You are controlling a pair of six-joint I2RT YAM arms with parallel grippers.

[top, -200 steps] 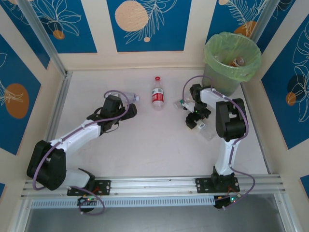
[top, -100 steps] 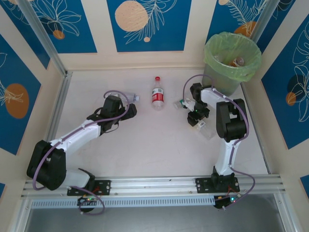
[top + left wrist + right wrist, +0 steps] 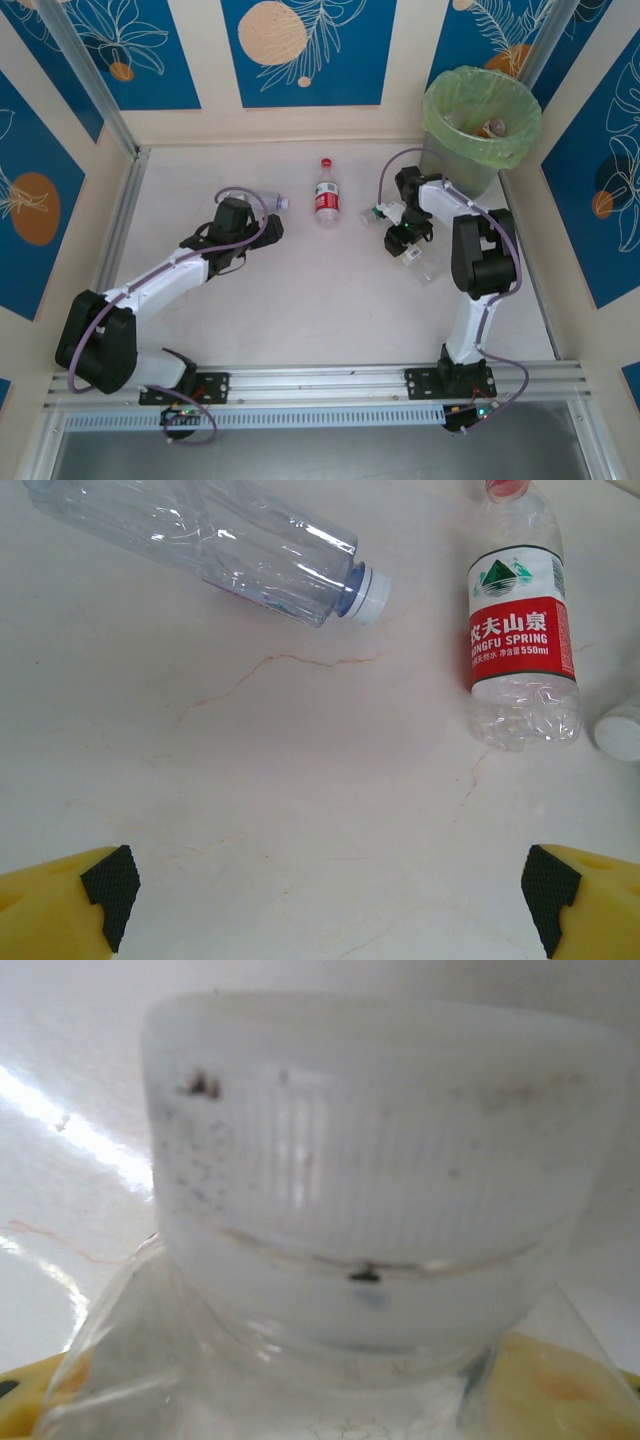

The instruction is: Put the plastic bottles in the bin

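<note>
Two plastic bottles lie mid-table: a clear one with a bluish-white cap [image 3: 274, 203] [image 3: 210, 540] and a red-labelled, red-capped one [image 3: 327, 198] [image 3: 520, 630]. My left gripper [image 3: 266, 226] [image 3: 328, 900] hovers open just short of them, nothing between its fingertips [image 3: 110, 895]. My right gripper [image 3: 402, 238] is down at the table in front of the bin [image 3: 440, 135], shut on the neck of a clear bottle with a white cap [image 3: 380, 1150]. A white cap [image 3: 375, 212] [image 3: 622, 735] shows just left of that gripper. The green-lined bin holds an item or two.
The bin stands in the back right corner against the blue patterned walls. A metal rail [image 3: 120, 220] runs along the left side of the table, and another crosses the front by the arm bases. Bare table [image 3: 320, 300] lies between the arms.
My right gripper has closed on the white-capped bottle and shifted slightly toward the back. The left arm and the two mid-table bottles have not moved.
</note>
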